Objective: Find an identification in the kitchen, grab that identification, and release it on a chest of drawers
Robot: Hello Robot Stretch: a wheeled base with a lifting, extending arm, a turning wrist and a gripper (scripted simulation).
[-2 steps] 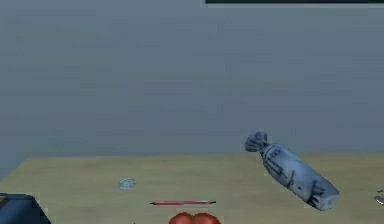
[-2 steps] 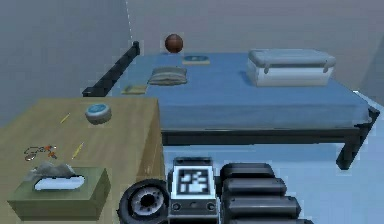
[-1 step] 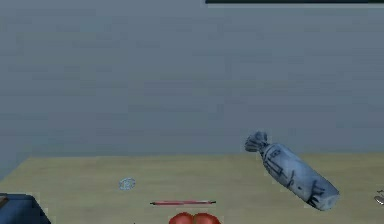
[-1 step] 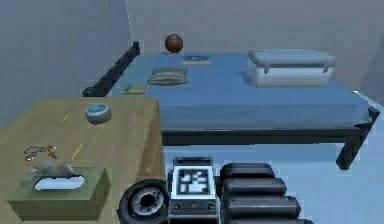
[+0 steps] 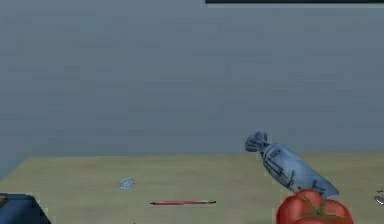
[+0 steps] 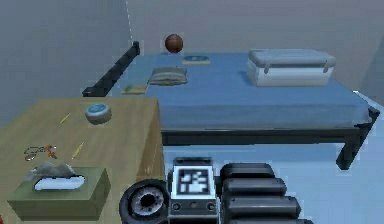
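A pale wooden tabletop (image 5: 180, 175) lies ahead against a grey wall. On it lie a small bluish-white blob (image 5: 127, 184), a thin red pencil-like stick (image 5: 183, 203), a blue wrapped bundle (image 5: 290, 167) and a red tomato (image 5: 313, 209). In the arm side view, the arm's dark ribbed segments (image 6: 255, 190) and a white marker square (image 6: 192, 182) sit at the bottom edge. Left of the marker is the gripper's round dark body (image 6: 145, 203). Its far end is not clear, so I cannot tell whether it holds anything.
A low wooden cabinet top (image 6: 120, 130) carries a round blue-grey dish (image 6: 96, 112), a small wiry thing (image 6: 42, 153) and a green tissue box (image 6: 60, 185). Beyond stands a blue bed (image 6: 250, 95) with a pillow (image 6: 290, 66), a flat item (image 6: 167, 75) and a brown ball (image 6: 174, 42).
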